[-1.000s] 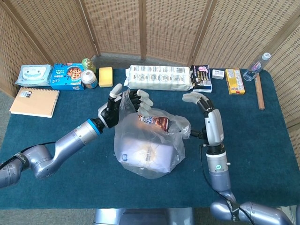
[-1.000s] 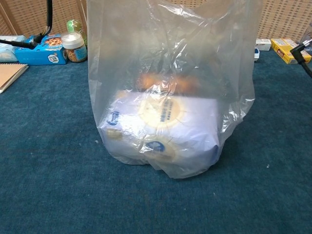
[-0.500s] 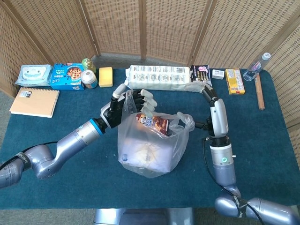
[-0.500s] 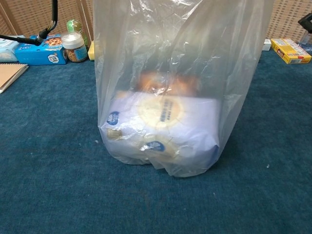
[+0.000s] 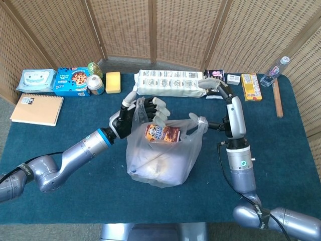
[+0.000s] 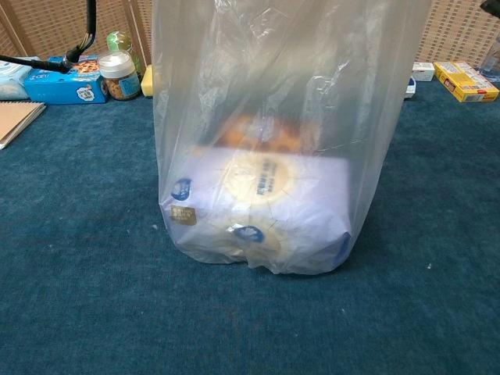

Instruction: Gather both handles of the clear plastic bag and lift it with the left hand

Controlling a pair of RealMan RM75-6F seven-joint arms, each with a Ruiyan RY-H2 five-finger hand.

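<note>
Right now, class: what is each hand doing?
Left hand: holding a handle of the plastic bag.
Right hand: open, fingers apart, the bag's other handle hooked on the thumb.

Left arm: enters from seven o'clock, forearm running toward two o'clock, blue ring at the wrist. Left hand (image 5: 139, 111): raised, palm facing three o'clock, fingers (image 5: 159, 106) curled around thin clear film, apparently gripping it. Right arm: rises from five o'clock, forearm nearly vertical, pointing to twelve o'clock. Right hand (image 5: 215, 86): bent toward nine o'clock at the wrist, fingers extended and apart, the bag's other handle hooked on the thumb.
</note>
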